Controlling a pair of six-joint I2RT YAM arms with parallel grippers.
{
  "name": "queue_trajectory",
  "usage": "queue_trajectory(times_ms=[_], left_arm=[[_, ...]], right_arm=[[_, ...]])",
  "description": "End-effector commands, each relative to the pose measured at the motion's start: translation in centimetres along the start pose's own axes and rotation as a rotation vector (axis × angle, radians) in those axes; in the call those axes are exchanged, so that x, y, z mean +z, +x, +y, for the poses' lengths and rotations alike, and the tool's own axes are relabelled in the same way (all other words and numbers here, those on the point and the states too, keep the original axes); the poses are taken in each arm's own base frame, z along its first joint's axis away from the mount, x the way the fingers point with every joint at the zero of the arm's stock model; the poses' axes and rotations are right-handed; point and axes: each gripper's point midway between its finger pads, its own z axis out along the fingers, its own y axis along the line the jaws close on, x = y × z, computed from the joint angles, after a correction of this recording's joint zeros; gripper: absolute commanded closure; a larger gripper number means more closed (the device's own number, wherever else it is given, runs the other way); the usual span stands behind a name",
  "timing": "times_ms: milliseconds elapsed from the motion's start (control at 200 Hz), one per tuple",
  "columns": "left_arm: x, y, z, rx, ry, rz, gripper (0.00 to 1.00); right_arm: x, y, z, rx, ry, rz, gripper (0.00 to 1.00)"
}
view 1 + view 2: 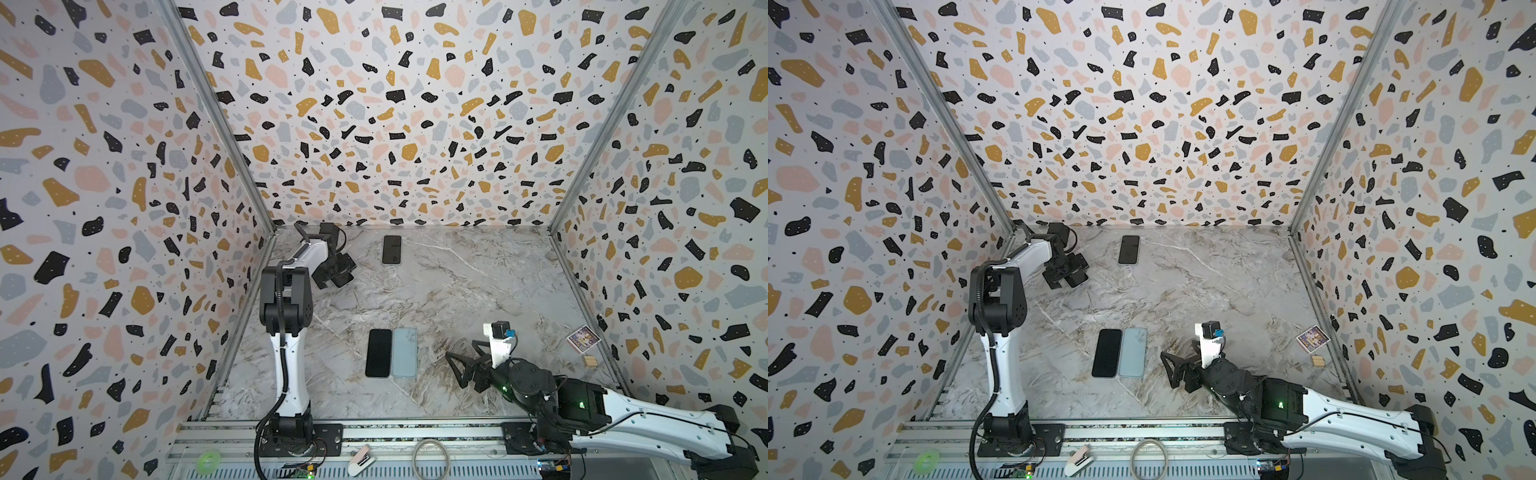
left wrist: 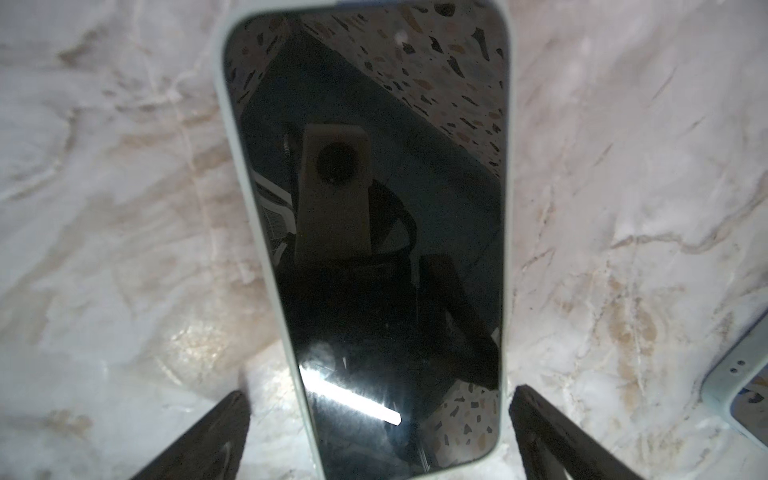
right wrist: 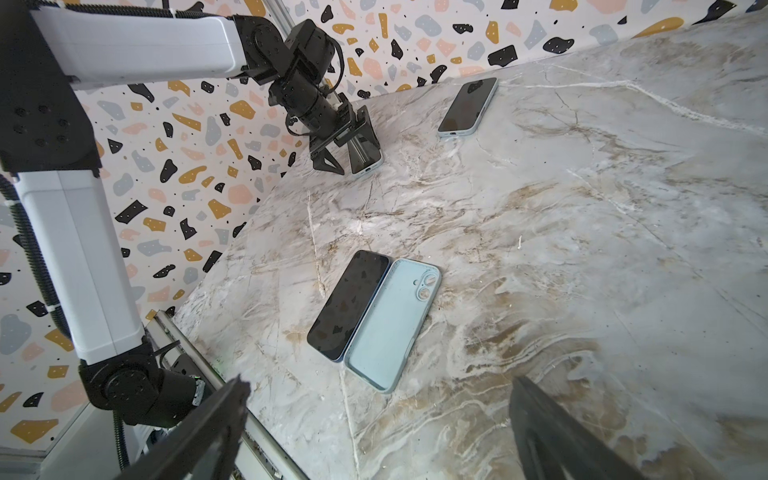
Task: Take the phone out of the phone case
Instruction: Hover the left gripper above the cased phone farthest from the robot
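My left end effector [image 2: 380,392], spread wide, straddles the cased phone [image 2: 374,208] far left, long axis straight between my fingers [image 2: 216,436]; right end effector [image 3: 382,382], also wide, is well apart.

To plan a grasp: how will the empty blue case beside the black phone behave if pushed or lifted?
The empty blue case looks thin and hollow, so probably light and bendy under a squeeze. It lies flat on the smooth marble table, so a push would likely slide it.
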Motion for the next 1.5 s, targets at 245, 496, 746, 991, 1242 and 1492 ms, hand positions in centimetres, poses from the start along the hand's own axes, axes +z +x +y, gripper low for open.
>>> queue_trajectory(times_ms=[245, 496, 746, 991, 1242, 1492], left_arm=[[1.2, 0.1, 0.2, 0.002, -0.022, 0.021, 0.00], [1.4, -0.2, 0.1, 0.037, -0.088, 0.023, 0.00], [1.6, -0.3, -0.7, 0.048, -0.111, 0.020, 0.02], [2.0, -0.3, -0.7, 0.040, -0.135, 0.024, 0.08], [2.4, -0.8, -1.0, 0.021, -0.128, 0.010, 0.11], [2.5, -1.5, -1.6, -0.013, -0.097, -0.009, 0.15]], right_arm=[[-0.1, -0.5, -0.1, 0.011, 0.001, -0.025, 0.01], [0.0, -0.6, -0.2, 0.007, 0.003, -0.031, 0.01], [-0.2, -1.3, -0.3, -0.003, -0.001, -0.055, 0.01], [-0.1, -1.6, -0.5, -0.006, -0.006, -0.056, 0.01], [0.2, -2.0, -0.6, -0.004, -0.034, -0.042, 0.01], [0.3, -2.0, -0.7, -0.009, -0.033, -0.033, 0.01]])
